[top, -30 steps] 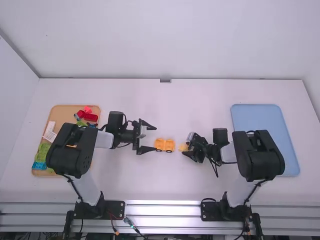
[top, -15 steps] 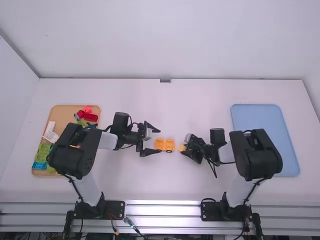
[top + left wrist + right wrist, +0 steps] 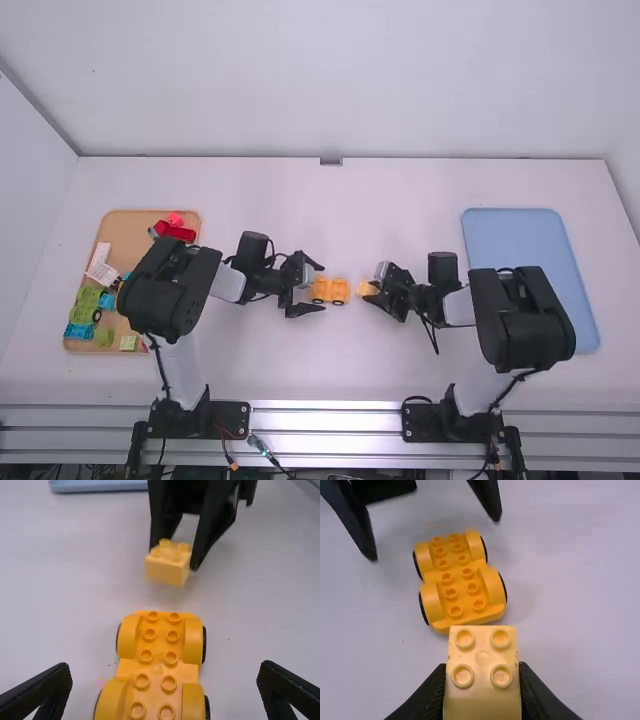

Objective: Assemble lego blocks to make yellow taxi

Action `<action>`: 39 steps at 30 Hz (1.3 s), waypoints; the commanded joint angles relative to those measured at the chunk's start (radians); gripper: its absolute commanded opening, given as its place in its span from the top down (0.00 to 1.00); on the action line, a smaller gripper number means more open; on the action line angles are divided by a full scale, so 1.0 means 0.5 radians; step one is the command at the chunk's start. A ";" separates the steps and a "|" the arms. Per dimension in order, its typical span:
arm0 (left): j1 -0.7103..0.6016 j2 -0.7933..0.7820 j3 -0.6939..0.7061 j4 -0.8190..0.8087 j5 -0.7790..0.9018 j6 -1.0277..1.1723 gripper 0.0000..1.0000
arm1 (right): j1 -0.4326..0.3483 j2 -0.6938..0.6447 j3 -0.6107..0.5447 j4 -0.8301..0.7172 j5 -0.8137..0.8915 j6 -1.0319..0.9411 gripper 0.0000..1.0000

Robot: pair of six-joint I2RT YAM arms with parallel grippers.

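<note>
My left gripper (image 3: 312,288) is open at the left end of the orange-yellow car base (image 3: 330,290) on the table. In the left wrist view the left gripper (image 3: 165,687) has its fingers wide apart on both sides of the studded, wheeled car base (image 3: 157,667), not touching it. Just right of the base, my right gripper (image 3: 370,289) is shut on a pale yellow block (image 3: 366,288). The right wrist view has that gripper (image 3: 482,680) pinching the four-studded block (image 3: 482,660), studs showing; the car base (image 3: 460,580) lies beyond it.
A wooden tray (image 3: 127,232) at the left holds red, green and blue blocks and a white paper, partly under the left arm. On the right side of the table lies a blue tray (image 3: 515,235).
The left gripper has moved right, to the car base's left end, its fingers still apart. The right gripper has shifted only slightly and has just closed on the pale yellow block.
</note>
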 commanded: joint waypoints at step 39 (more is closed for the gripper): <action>-0.082 0.388 0.276 -0.163 0.002 -0.009 0.45 | 0.407 0.167 0.585 -0.730 0.268 -0.328 0.91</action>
